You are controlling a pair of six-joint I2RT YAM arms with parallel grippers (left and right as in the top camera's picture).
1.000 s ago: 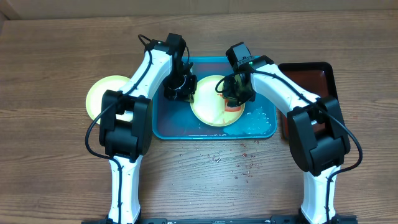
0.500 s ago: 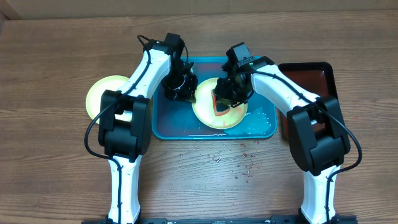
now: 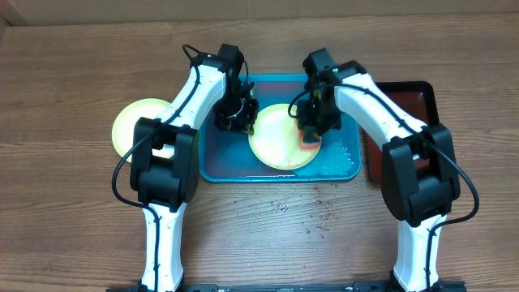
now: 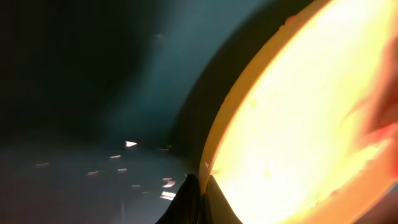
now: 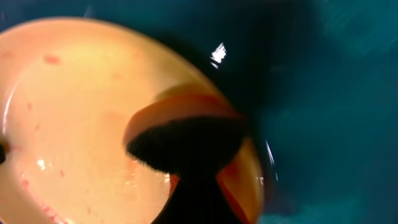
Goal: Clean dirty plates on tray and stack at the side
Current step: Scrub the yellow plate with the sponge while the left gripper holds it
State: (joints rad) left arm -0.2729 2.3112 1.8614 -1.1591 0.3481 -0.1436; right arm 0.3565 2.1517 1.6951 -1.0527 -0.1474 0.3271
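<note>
The fingers (image 4: 193,202) of the left gripper (image 3: 237,120) are closed to a thin pinch over the left rim of the yellow-green plate (image 3: 276,144), apparently to stop it sliding while it is scrubbed. The right gripper (image 3: 312,128) is clamped on an orange sponge (image 3: 307,141), pressed flat against the right side of the same plate so that it can wipe the surface. That plate lies in the middle of the turquoise tray (image 3: 345,166), whose floor is wet and glinting. The plate has a pale, glossy centre, with a few small red specks showing in the right wrist view, so I judge the cleaning unfinished. A second plate (image 3: 134,126) rests on the table (image 3: 73,227) left of the tray, behind the left arm. A dark red tray (image 3: 418,97) sits to the right.
</note>
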